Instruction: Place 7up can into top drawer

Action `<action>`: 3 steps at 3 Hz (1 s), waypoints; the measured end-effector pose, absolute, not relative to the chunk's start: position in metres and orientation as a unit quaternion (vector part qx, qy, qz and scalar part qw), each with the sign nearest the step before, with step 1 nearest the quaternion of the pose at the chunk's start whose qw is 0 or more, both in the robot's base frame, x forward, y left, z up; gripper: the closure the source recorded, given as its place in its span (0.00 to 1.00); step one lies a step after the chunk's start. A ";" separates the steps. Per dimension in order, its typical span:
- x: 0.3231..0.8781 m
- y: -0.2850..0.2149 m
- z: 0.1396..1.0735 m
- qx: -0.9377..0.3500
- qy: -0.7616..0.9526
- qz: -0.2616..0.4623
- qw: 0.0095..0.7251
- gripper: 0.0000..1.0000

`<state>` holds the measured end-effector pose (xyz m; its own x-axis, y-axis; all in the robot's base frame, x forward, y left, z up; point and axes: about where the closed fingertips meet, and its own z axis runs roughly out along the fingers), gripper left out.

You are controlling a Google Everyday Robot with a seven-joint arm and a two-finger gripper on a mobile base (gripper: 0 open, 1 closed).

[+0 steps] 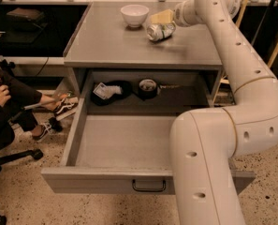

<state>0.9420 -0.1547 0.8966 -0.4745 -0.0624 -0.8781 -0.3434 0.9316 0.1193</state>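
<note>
The 7up can [160, 31] lies on its side on the grey cabinet top, right of the white bowl [134, 14]. My gripper [161, 18] hangs just above and behind the can, at the end of the white arm that reaches in from the right. It does not hold the can. The top drawer [124, 146] is pulled wide open below the cabinet top, its front panel with the black bar handle [149, 186] towards the camera. The front part of the drawer floor is bare.
At the back of the drawer lie a black pouch with a white card [106, 91] and a roll of black tape [148, 86]. My arm's lower link [208, 163] covers the drawer's right side. A seated person's legs and shoes [40, 109] are at the left.
</note>
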 end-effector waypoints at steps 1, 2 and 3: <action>0.956 -0.183 0.913 -0.089 0.839 0.089 0.529 0.00; 0.956 -0.183 0.913 -0.089 0.839 0.090 0.529 0.00; 0.953 -0.176 0.910 -0.096 0.833 0.123 0.531 0.00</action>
<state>0.9531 -0.1758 0.9101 -0.4182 -0.0302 -0.9079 -0.2906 0.9514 0.1022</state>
